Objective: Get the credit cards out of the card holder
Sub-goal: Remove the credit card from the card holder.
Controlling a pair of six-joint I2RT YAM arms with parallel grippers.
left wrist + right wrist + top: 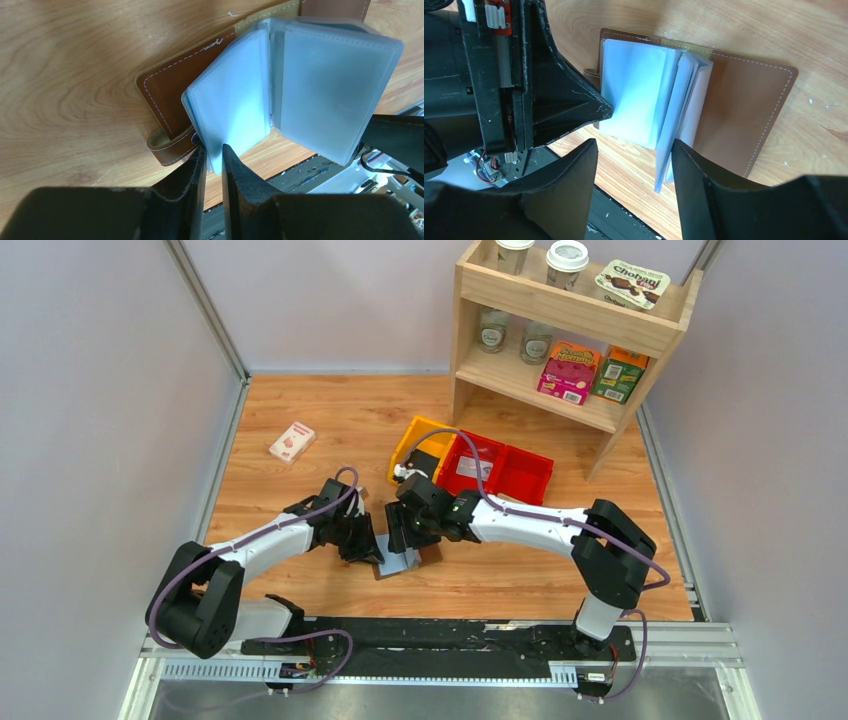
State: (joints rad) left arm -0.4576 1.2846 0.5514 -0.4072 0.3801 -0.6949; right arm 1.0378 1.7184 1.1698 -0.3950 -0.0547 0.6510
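Observation:
The card holder (405, 562) lies open near the table's front edge. It is brown leather (165, 90) with frosted grey-blue plastic sleeves (235, 100) fanned up from its spine. My left gripper (214, 152) is slightly open at the lower corner of the left-hand sleeves; it also shows in the top view (368, 550). My right gripper (634, 145) is open over the holder's near edge, and several upright sleeves (684, 100) stand just inside its right finger (704, 180). It sits beside the left gripper in the top view (400, 535). I cannot make out any credit card through the sleeves.
A white-and-red small box (292, 442) lies at the back left. Yellow and red bins (480, 465) stand behind the grippers, and a wooden shelf (570, 330) with jars and packets stands at the back right. The black arm rail (450, 635) runs along the front edge.

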